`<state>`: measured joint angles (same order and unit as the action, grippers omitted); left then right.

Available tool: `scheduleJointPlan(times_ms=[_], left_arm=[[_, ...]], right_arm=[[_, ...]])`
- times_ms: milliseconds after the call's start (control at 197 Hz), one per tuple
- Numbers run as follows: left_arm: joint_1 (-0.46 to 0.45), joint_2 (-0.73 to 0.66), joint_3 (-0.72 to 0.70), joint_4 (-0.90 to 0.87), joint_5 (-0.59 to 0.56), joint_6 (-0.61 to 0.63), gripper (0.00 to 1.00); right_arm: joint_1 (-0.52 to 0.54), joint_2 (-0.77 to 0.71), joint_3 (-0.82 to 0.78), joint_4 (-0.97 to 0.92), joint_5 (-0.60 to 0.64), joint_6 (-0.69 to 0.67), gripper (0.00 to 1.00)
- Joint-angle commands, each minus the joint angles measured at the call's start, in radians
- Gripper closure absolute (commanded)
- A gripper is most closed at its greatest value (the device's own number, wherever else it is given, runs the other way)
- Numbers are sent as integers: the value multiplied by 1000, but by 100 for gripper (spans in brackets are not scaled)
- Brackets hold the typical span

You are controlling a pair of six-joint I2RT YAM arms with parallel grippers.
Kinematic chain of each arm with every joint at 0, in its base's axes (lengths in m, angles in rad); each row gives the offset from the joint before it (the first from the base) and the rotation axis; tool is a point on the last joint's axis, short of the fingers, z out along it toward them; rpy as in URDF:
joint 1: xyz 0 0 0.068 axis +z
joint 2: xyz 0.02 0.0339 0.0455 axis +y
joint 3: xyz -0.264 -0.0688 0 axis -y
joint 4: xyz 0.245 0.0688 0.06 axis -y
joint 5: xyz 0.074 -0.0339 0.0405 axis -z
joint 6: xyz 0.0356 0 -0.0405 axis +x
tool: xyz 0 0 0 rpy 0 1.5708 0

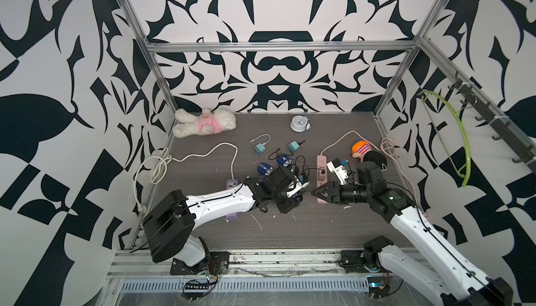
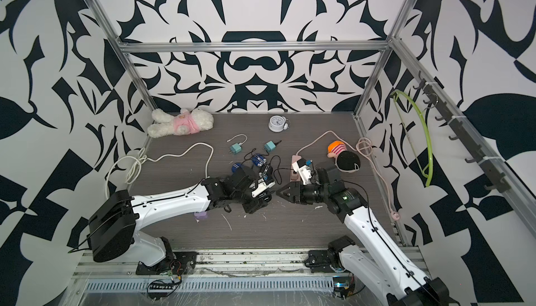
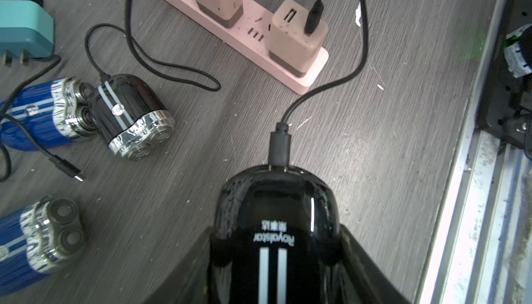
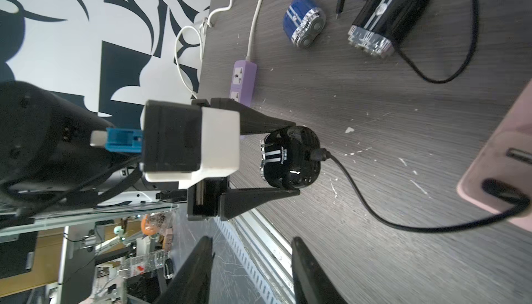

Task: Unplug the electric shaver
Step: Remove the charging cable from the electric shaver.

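In both top views the two arms meet tip to tip just beside the near end of the pink power strip [image 1: 320,159] [image 2: 293,161], on its side toward the left arm. The left gripper [image 1: 302,192] [image 2: 271,195] and the right gripper [image 1: 312,193] [image 2: 278,193] almost touch there, and the shaver is too hidden under the left wrist to make out. In the left wrist view the left gripper [image 3: 275,273] is closed on the black electric shaver [image 3: 275,216], one dark finger pressed to each flank, and holds it above the grey table [image 3: 388,158], near the end of the pink power strip [image 3: 312,69]. The black cable [image 3: 358,66] has its plug [image 3: 279,147] in the shaver's end. It curves away past the strip's end, where a beige adapter [image 3: 296,43] carries a black USB plug [image 3: 313,17]. Another black shaver [image 3: 129,115] and two blue shavers [image 3: 37,115] [image 3: 34,245] lie on the table, farther from the strip. In the right wrist view the left gripper [image 4: 296,158] pinches the electric shaver [image 4: 290,155] at its tips, and the black cable [image 4: 359,199] sags from the shaver to the pink power strip [image 4: 495,150]. The right gripper [image 4: 253,259] is short of the shaver. Its fingers [image 4: 305,268] stand apart with nothing between them. A purple power strip [image 4: 243,82] lies beyond the left gripper, well apart from the pink one.
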<state>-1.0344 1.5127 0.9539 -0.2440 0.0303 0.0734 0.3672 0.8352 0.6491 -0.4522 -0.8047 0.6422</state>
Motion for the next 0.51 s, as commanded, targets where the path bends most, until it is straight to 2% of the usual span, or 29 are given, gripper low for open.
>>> scheduleJointPlan(times_ms=[0,224,341,503], left_arm=[[-3,-3,5,4,26,-12,62],[-2,9,19,-7,28,-12,62],[-3,6,25,-10,28,-12,62],[-3,0,28,-11,30,-24,62]], right_arm=[[-2,1,-28,87,-86,69,57],[1,5,-97,109,-128,105,57],[1,14,-130,132,-98,113,58],[2,15,-191,278,-44,198,57]])
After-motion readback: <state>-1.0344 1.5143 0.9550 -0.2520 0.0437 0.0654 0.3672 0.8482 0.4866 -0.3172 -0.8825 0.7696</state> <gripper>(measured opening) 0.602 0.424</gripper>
